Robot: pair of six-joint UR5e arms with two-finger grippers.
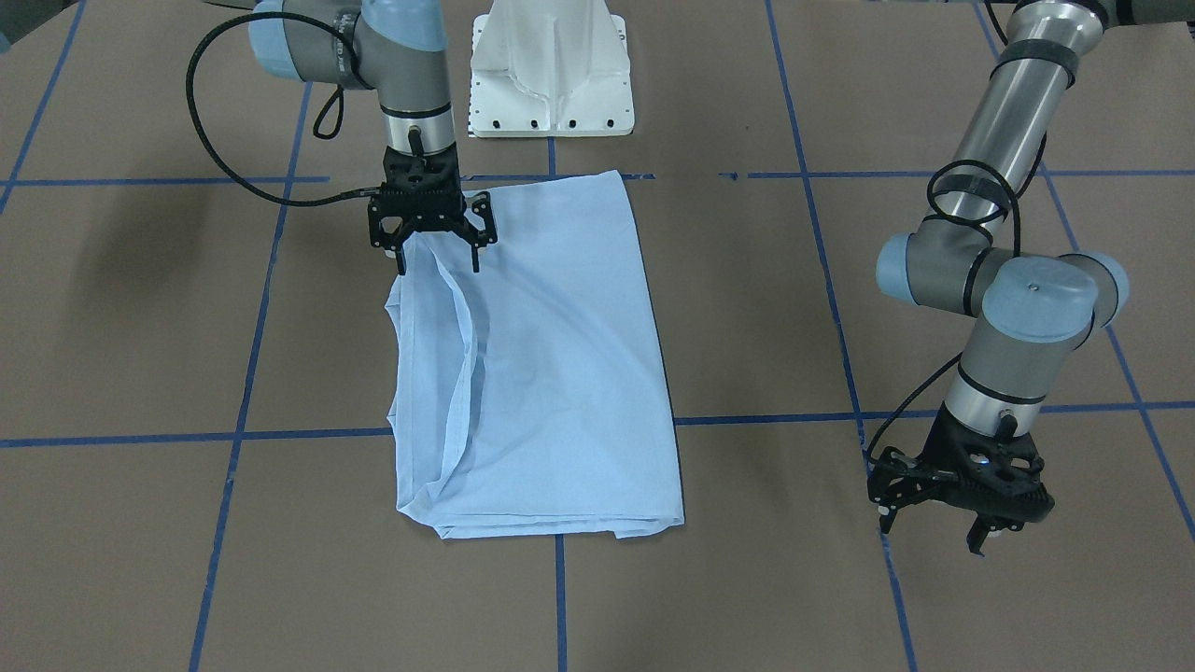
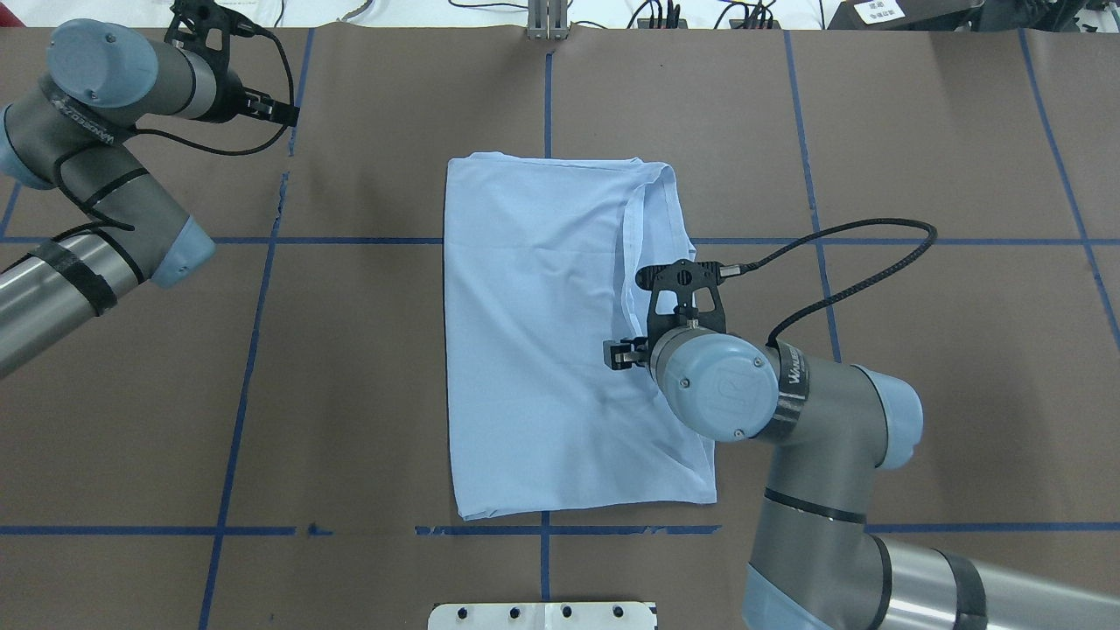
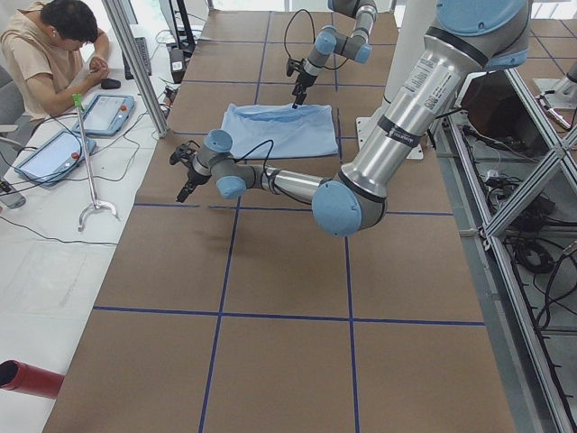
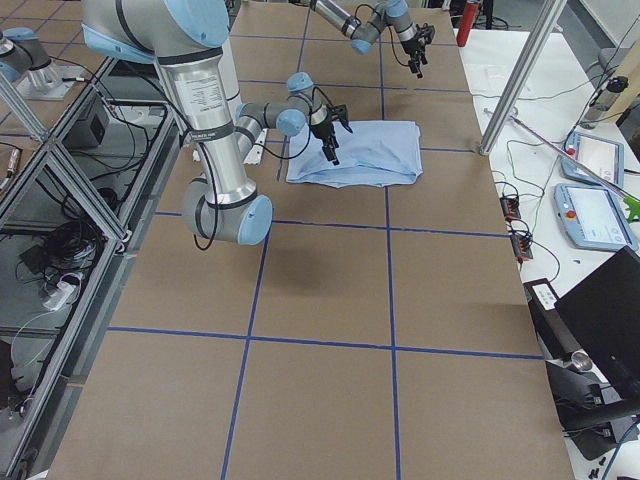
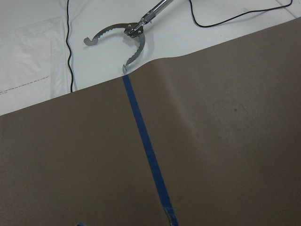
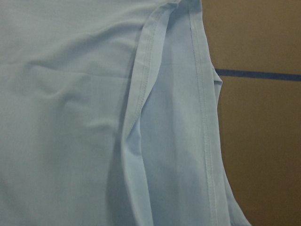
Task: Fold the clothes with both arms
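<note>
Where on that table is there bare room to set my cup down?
Bare brown table lies between the T-shirt and the left tool, and beyond the shirt's other long side. Crowded: the shirt's layered edge, under the right tool.

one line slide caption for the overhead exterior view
Open right gripper over the layered edge of the folded light blue T-shirt; left gripper open, well aside.

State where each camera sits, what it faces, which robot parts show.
Front-facing: across the table, facing base; T-shirt, left arm, right arm.
Overhead: behind base, looking down; shares T-shirt, both arms.
Left: table's left end; left arm nearest.
Right: table's right end; right arm nearest.
Left wrist: table edge below; no arm.
Right wrist: T-shirt below; no arm.
</note>
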